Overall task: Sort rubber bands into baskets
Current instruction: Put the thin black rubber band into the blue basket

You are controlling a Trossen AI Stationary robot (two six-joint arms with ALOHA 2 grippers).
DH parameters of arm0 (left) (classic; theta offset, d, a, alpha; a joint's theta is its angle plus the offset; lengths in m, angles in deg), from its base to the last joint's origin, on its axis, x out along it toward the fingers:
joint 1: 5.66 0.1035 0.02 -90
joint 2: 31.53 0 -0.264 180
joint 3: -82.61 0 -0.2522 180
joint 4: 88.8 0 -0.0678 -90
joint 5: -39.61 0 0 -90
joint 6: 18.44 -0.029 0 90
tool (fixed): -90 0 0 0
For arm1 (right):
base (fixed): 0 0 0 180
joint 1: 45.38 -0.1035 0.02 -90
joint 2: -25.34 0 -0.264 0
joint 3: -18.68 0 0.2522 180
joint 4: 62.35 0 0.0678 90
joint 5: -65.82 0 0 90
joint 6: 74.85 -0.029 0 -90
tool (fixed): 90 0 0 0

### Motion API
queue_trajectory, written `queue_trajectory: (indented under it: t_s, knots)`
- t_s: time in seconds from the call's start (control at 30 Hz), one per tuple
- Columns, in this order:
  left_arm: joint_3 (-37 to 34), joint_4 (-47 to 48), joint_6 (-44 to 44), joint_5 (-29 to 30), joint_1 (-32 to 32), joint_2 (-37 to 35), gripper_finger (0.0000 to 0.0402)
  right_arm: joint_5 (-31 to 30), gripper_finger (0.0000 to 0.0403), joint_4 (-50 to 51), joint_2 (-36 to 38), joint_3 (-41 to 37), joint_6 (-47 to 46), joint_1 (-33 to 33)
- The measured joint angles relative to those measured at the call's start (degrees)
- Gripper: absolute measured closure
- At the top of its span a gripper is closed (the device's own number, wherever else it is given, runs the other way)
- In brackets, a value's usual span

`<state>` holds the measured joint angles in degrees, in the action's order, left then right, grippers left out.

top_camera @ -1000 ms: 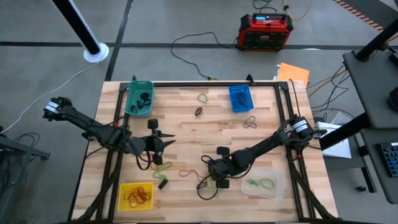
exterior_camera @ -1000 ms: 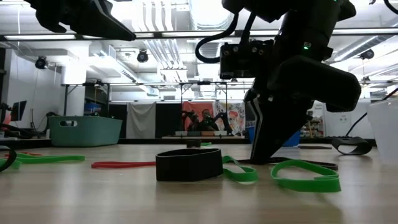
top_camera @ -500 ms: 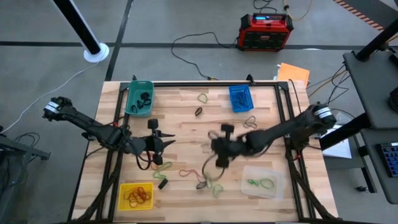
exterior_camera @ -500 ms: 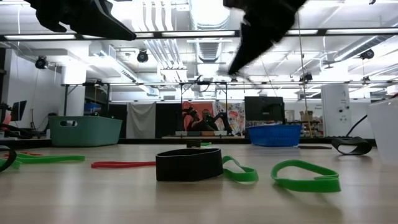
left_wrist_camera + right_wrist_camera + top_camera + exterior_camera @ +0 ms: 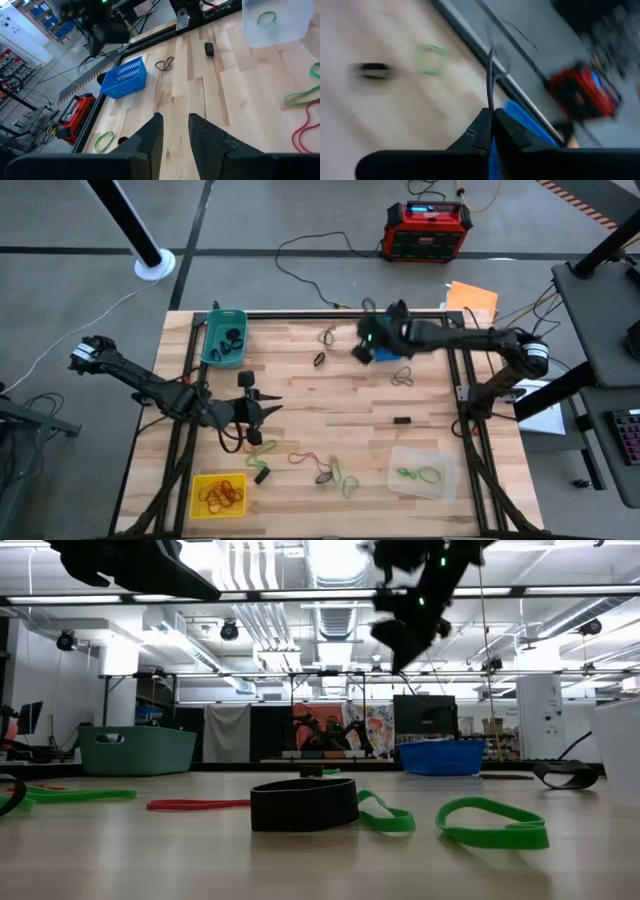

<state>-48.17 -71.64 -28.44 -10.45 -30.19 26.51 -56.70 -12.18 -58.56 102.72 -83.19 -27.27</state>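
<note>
While some rubber bands already sit in the teal basket [image 5: 224, 337], the yellow basket [image 5: 218, 494] at lower left and the clear basket [image 5: 422, 474] at lower right, I judge many are left on the table [image 5: 300, 390]. My left gripper [image 5: 268, 408] waits, fingers slightly apart, holding nothing. My right gripper [image 5: 366, 346] hangs beside the blue basket [image 5: 386, 337], pinching a thin dark band [image 5: 490, 80].

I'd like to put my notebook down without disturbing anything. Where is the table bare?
Barest is the middle, between the left pincer and the small black band. The near edge between the yellow basket and clear basket is crowded with bands. The right pincer hovers by the blue basket.
</note>
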Motion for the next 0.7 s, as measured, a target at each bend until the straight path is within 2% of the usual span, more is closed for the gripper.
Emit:
queue_trajectory:
  t_s: [0.07, 0.17, 0.3, 0.7]
  knots:
    - [0.00, 0.02, 0.01, 0.00, 0.00, 0.00, 0.0325, 1.17, 0.0394, 2.55, -0.40, 0.00, -2.10, 4.75]
    - [0.00, -0.18, 0.00, 0.00, 0.06, 0.00, 0.0325, 6.70, 0.0394, 4.34, -1.58, -0.51, -4.63, 10.72]
    - [0.00, -1.07, 0.00, 0.00, 0.55, 0.00, 0.0325, 12.63, 0.0394, 3.64, -3.56, -2.24, -5.26, 15.55]
    - [0.00, -1.32, 0.01, 0.00, 1.53, 0.00, 0.0325, 13.06, 0.0391, 0.03, -6.32, -6.63, -7.69, 17.94]
